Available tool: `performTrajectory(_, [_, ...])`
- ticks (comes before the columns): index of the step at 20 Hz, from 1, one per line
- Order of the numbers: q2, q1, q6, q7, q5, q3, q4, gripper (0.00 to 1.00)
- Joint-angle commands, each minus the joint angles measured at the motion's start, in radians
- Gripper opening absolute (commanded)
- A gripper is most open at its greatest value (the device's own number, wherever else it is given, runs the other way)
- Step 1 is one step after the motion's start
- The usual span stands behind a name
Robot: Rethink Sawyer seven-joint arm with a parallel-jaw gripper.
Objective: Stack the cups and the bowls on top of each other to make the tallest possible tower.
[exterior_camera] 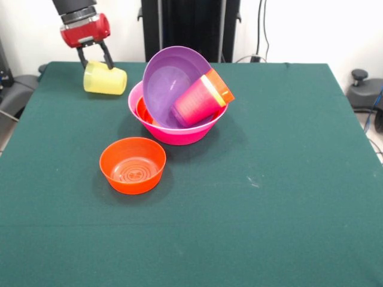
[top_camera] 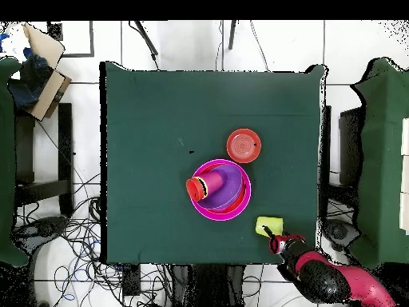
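A yellow cup [exterior_camera: 105,79] [top_camera: 269,226] lies on its side near the table's far left corner in the front view. My gripper [exterior_camera: 95,61] [top_camera: 275,234] hangs right over it, its fingers [exterior_camera: 108,58] apart, with the tips at the cup's upper side. The tower is a big pink bowl [exterior_camera: 179,135] [top_camera: 238,210]. It holds an orange bowl [exterior_camera: 142,111], a tilted wide purple bowl [exterior_camera: 167,81] [top_camera: 230,182], and a sideways magenta piece [exterior_camera: 192,106] nested with a yellow and an orange cup [exterior_camera: 221,85]. A separate orange bowl [exterior_camera: 133,165] [top_camera: 244,145] stands upright in front of the tower.
The green table [exterior_camera: 269,179] ends just behind the yellow cup. Other green tables stand at both sides, a cardboard box [top_camera: 44,68] sits on one, and cables [top_camera: 72,240] lie on the floor.
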Motion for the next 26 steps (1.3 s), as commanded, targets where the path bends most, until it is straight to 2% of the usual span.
performTrajectory(1, [0.086,0.024,0.078,-0.227,-0.041,-0.004,-0.011,1.0])
performTrajectory(4, [0.126,0.02,0.092,-0.252,-0.038,-0.002,-0.016,1.0])
performTrajectory(9, [0.128,0.013,0.091,-0.257,-0.035,0.008,-0.008,1.0])
performTrajectory(17, [0.117,0.017,0.049,-0.202,-0.057,0.003,0.014,1.0])
performTrajectory(20, [0.101,0.017,0.005,-0.16,-0.077,0.001,0.022,1.0])
performTrajectory(21, [0.093,0.02,-0.012,-0.144,-0.086,0.0,0.024,0.0])
performTrajectory(23, [0.071,0.05,-0.019,-0.118,-0.097,-0.009,0.026,0.0])
performTrajectory(26, [0.067,0.055,-0.014,-0.117,-0.095,-0.005,0.027,0.0])
